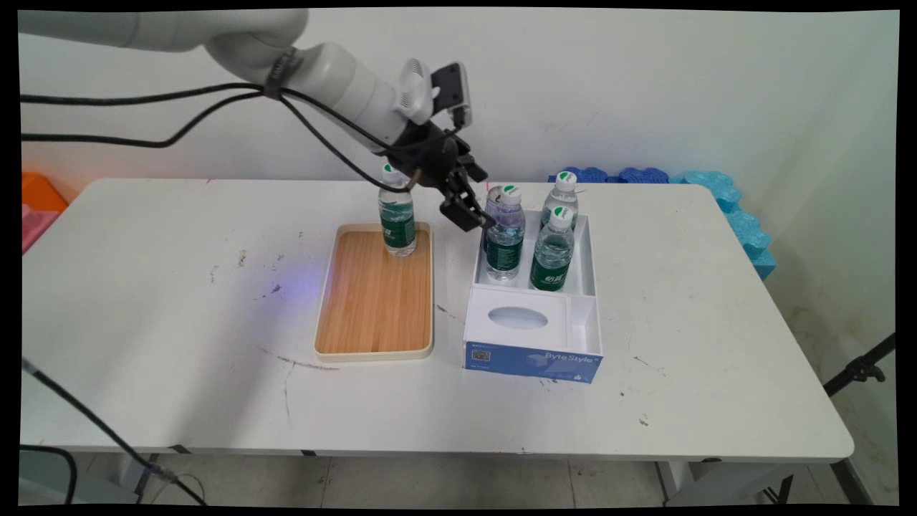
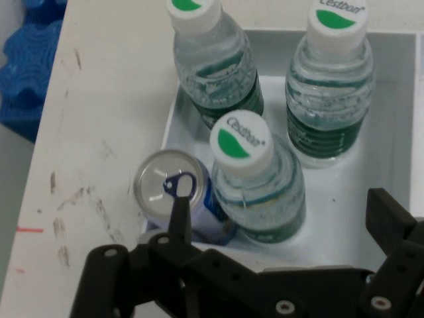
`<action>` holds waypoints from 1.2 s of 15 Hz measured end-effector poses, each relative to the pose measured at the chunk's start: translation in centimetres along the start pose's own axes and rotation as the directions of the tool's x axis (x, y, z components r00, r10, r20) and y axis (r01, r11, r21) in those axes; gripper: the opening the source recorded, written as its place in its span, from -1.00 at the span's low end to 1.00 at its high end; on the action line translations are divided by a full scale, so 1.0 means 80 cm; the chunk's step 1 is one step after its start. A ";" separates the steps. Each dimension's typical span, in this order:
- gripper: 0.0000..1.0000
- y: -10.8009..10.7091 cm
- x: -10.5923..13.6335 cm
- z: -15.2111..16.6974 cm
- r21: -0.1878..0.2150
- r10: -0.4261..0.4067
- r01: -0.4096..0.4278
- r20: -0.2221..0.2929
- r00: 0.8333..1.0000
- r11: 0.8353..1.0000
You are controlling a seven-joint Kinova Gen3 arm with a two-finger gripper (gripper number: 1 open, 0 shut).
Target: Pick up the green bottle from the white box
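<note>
My gripper [image 1: 471, 208] hangs open over the left rear corner of a white box [image 1: 589, 251]. In the hand view the gripper [image 2: 285, 222] spreads wide, one fingertip [image 2: 179, 211] over a silver-topped can [image 2: 167, 189] and the other fingertip [image 2: 389, 218] on the far side of a green-capped water bottle [image 2: 255, 179]. Nothing is held. Two more bottles [image 2: 215, 63] [image 2: 331, 83] stand beyond in the box [image 2: 397, 50]. In the main view the can [image 1: 493, 204] and three bottles [image 1: 506, 240] [image 1: 553, 251] [image 1: 562, 199] fill the box. Another bottle [image 1: 397, 218] stands upright on the far end of a wooden tray [image 1: 372, 301].
A tissue box [image 1: 530, 337] with a blue front closes the white box's near end. Blue foam pieces [image 1: 723, 197] lie along the table's far right edge, also seen as blue foam [image 2: 26, 66] in the hand view. An orange object [image 1: 39, 193] sits at far left. Black cables [image 1: 179, 107] hang from the arm.
</note>
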 end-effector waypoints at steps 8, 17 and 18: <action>1.00 -0.005 0.012 0.051 -0.020 0.052 -0.051 0.023 0.998 0.998; -1.00 -0.003 0.014 0.080 -0.037 0.085 -0.084 0.037 0.996 0.996; -1.00 -0.002 0.013 0.082 -0.038 0.089 -0.088 0.037 0.995 0.995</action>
